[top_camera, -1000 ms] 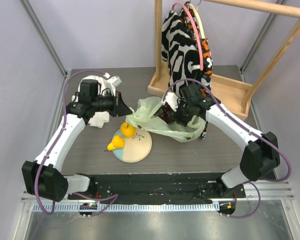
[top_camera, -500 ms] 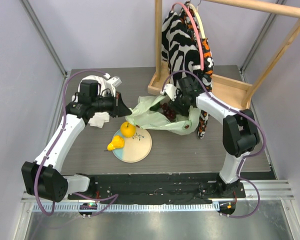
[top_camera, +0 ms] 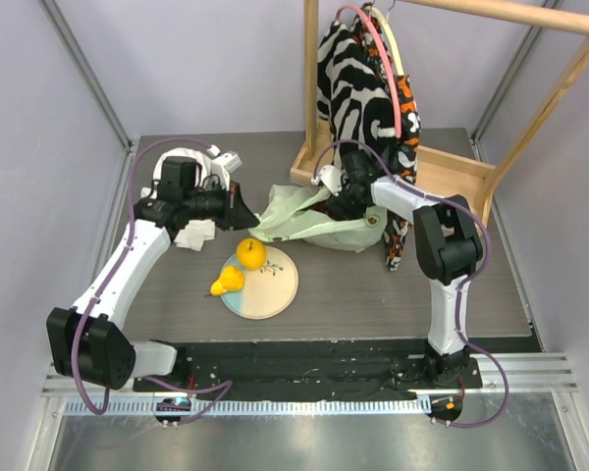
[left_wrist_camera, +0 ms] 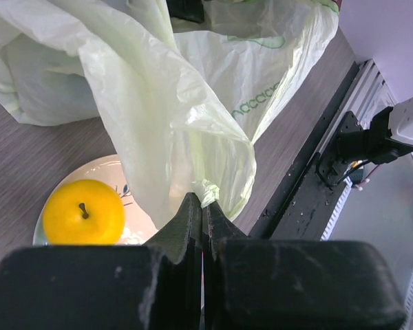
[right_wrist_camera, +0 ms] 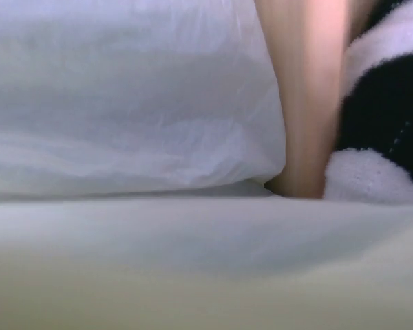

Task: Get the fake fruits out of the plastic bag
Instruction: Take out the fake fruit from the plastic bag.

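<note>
Your pear (top_camera: 226,283) and orange (top_camera: 251,254) sit on the plate (top_camera: 278,291), lower left; the rest are likely inside the bag (top_camera: 304,224), centre. Your left gripper (left_wrist_camera: 202,205) pinches its edge; the right gripper (top_camera: 336,207), buried there, is unreadable.

Plate (top_camera: 275,287) sits centre-left on the table (top_camera: 373,294). Pear (top_camera: 227,283) and round fruit (top_camera: 251,254) rest on its left part. Plastic bag (top_camera: 299,214) lies behind the plate, to the right. Cloth (top_camera: 192,235) lies left of the bag. Rack (top_camera: 452,177) stands rear right, garment (top_camera: 358,88) hanging from it.
</note>
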Available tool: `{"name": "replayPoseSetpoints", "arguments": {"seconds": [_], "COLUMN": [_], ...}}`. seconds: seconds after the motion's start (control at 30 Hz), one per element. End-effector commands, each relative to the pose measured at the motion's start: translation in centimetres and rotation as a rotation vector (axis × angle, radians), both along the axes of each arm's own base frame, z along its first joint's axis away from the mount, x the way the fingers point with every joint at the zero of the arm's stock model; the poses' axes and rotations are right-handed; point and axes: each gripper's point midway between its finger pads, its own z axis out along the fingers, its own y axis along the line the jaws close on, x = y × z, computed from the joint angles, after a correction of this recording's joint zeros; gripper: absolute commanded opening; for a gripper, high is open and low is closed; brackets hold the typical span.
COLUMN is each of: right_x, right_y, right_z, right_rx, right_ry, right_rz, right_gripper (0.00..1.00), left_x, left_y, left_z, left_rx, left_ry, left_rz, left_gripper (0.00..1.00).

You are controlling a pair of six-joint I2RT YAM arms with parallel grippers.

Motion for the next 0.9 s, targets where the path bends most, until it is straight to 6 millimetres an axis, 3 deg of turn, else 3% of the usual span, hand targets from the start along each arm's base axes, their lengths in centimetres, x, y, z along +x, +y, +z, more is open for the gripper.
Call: {"name": "replayPoseSetpoints", "arguments": {"seconds": [0.0,0.03,0.13,0.17,0.2,0.3,0.4,0.57,0.63,0.73,0.87], "right_x": [0.7,0.4,-1.1,-2.0,-2.9,-6.5,-10.6,-13.7,-14.3,-14.1,-12.4], "right_y": [-1.9,-1.6,0.5,2.1,2.9,5.3,7.4,9.1,9.7,10.1,10.8], "right_z": [0.0,0.8,5.6,7.1,10.7,17.1,20.9,21.9,22.2,22.1,19.1], "right_rx": [-0.059,-0.029,0.125,0.216,0.288,0.507,0.689,0.849,0.879,0.903,0.880], "right_ry": [-0.014,-0.018,-0.041,-0.023,-0.057,-0.017,0.059,0.247,0.287,0.315,0.359], "right_rz": [-0.054,-0.041,0.013,0.062,0.086,0.148,0.204,0.178,0.201,0.192,0.144], "right_gripper": [0.61,0.49,0.39,0.39,0.39,0.39,0.45,0.46,0.47,0.49,0.50], "left_x": [0.1,0.1,0.4,0.5,0.8,1.4,2.4,5.1,6.7,8.6,11.1], "left_y": [-0.3,-0.3,-0.3,-0.3,-0.3,-0.3,-0.5,-1.2,-1.6,-2.2,-2.7], "left_z": [1.3,1.3,1.5,1.6,1.8,2.0,2.0,2.8,4.4,5.5,7.2], "left_rx": [-0.012,-0.012,-0.010,-0.009,-0.008,-0.008,0.003,-0.017,-0.057,-0.093,-0.126], "left_ry": [-0.034,-0.034,-0.045,-0.052,-0.065,-0.075,-0.094,-0.081,-0.097,-0.105,-0.118], "left_rz": [-0.020,-0.020,-0.014,-0.010,-0.006,0.000,0.015,0.090,0.139,0.165,0.203], "left_gripper": [0.00,0.00,0.00,0.00,0.00,0.00,0.00,0.00,0.00,0.00,0.00]}}
